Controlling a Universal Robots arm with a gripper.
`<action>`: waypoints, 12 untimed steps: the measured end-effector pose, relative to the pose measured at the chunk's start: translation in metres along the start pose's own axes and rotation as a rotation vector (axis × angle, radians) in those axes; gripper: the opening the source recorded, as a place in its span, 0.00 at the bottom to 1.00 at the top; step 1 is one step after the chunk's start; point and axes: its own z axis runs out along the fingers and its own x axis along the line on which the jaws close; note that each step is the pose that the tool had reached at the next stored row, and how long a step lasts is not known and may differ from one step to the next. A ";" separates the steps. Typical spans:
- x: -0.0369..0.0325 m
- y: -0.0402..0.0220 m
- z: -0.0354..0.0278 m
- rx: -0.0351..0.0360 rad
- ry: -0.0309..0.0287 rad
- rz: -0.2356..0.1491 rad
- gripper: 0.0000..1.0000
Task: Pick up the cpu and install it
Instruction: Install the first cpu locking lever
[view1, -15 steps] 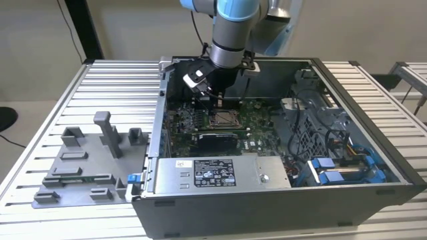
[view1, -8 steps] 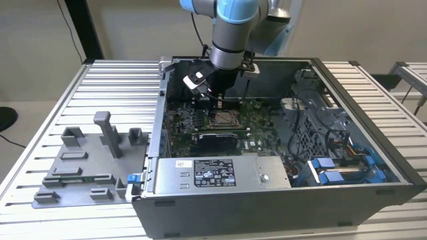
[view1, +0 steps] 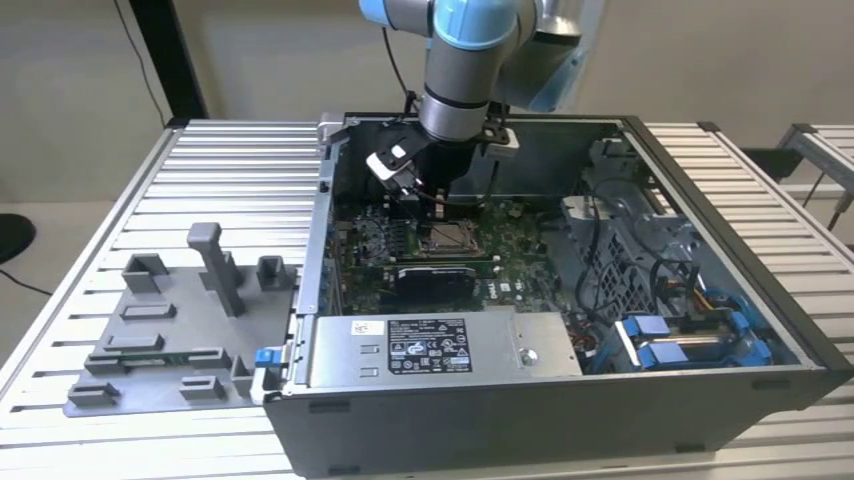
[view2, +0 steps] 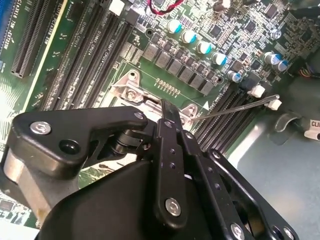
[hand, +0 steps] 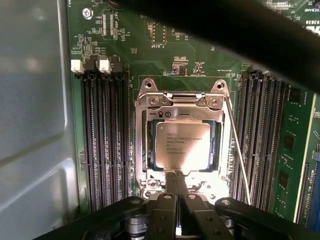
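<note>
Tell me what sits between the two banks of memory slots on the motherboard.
The metal-framed socket lies there with the cpu sitting inside it; the first wrist view shows the memory slots flanking it on both sides.

The exterior view looks down from high up at the whole open computer case (view1: 534, 420) on the slatted table (view1: 227, 160), with the arm (view1: 454, 90) reaching in. The first wrist view looks straight down from close by, past the gripper (hand: 176, 176), onto the socket (hand: 180, 100) and the cpu (hand: 182, 145). The second wrist view sits even closer, looking aslant over the gripper's black links at the green board (view2: 250, 37); both wrist views share the socket, memory slots (hand: 102, 145) and thin lever (hand: 239, 150)
</note>
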 end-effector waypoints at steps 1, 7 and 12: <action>0.0000 -0.0003 -0.0020 0.0004 0.0011 0.000 0.00; 0.0005 -0.0021 -0.0173 0.0022 0.0053 -0.001 0.00; 0.0010 -0.0040 -0.0340 0.0035 0.0058 0.000 0.00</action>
